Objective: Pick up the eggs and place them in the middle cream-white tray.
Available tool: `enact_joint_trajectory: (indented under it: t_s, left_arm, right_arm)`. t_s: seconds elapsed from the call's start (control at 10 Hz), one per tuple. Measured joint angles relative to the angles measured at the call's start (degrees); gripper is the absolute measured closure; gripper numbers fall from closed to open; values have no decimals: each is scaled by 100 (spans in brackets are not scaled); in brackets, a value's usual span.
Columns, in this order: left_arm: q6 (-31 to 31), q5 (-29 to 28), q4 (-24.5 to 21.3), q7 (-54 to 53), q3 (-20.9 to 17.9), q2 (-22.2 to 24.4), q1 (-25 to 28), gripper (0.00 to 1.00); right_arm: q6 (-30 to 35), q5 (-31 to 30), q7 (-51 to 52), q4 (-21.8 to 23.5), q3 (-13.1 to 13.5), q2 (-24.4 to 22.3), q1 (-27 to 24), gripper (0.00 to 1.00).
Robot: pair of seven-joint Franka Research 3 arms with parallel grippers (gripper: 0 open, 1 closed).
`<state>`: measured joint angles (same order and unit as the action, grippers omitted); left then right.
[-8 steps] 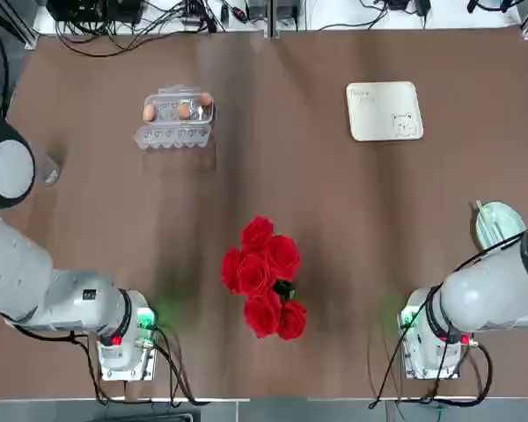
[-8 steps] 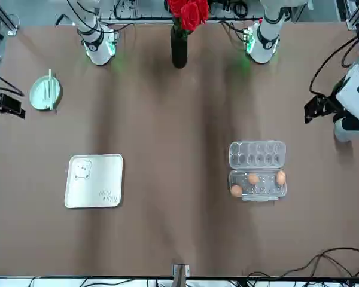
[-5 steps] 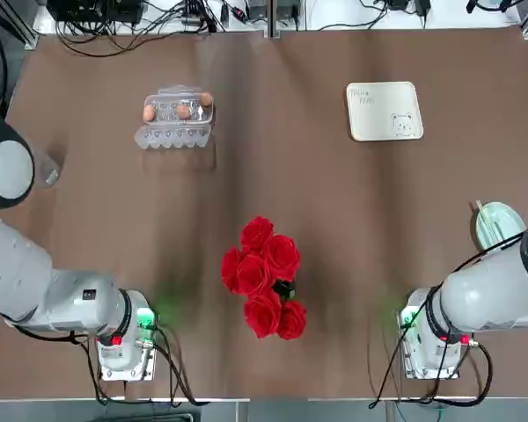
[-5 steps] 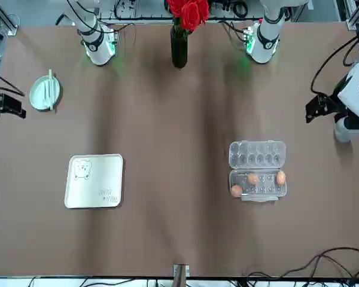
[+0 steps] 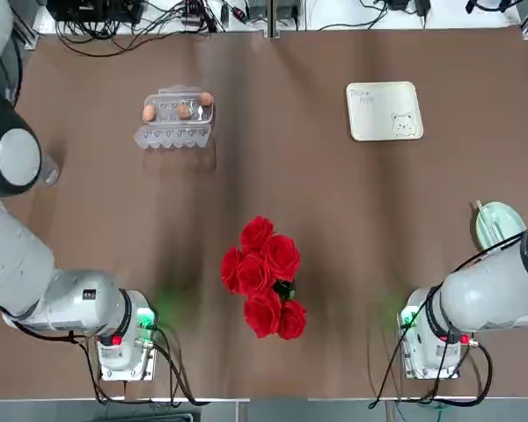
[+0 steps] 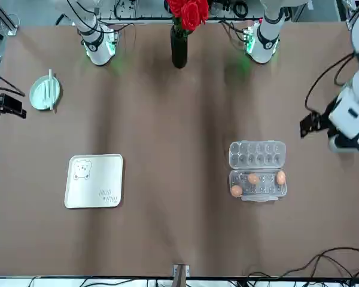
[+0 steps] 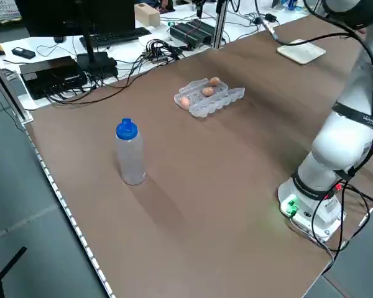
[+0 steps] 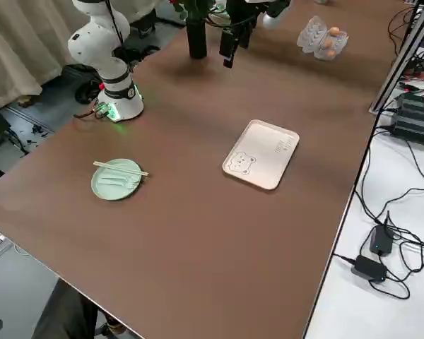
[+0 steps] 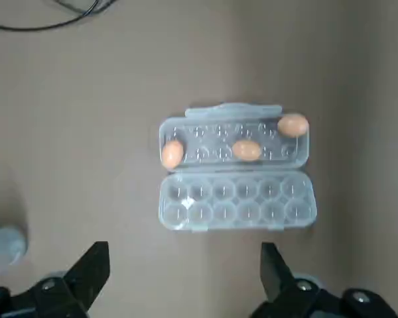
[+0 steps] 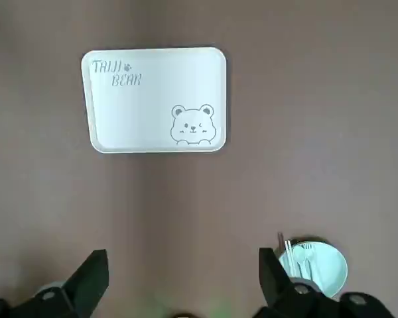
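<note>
Three eggs [image 9: 246,150] sit in the open carton [image 9: 237,173], well apart from the empty tray [image 10: 154,99]. Left claw [image 9: 184,278] and right claw [image 10: 184,281] hover spread; a hard pinch could crack a shell.

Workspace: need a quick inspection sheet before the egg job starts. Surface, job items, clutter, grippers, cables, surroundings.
Surface: brown table.
Job's things: three eggs in the open clear carton; cream-white tray bare.
Clutter: red roses in a dark vase, green plate with utensils, water bottle.
Grippers: left gripper open, high above the carton; right gripper open, above the tray.
Cables: bundles along the far edge.
Surroundings: monitor, keyboard.
</note>
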<state>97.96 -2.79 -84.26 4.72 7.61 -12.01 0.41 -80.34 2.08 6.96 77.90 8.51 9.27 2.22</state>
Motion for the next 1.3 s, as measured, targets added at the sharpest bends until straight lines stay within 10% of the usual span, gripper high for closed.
enact_joint_trajectory:
  t_s: [1.3]
  left_arm:
    - [4391, -448, -1947, 1766, -3, -2200, -635, 0]
  right_arm:
    - [-28, 0, -1, 4, -14, 5, 30, 0]
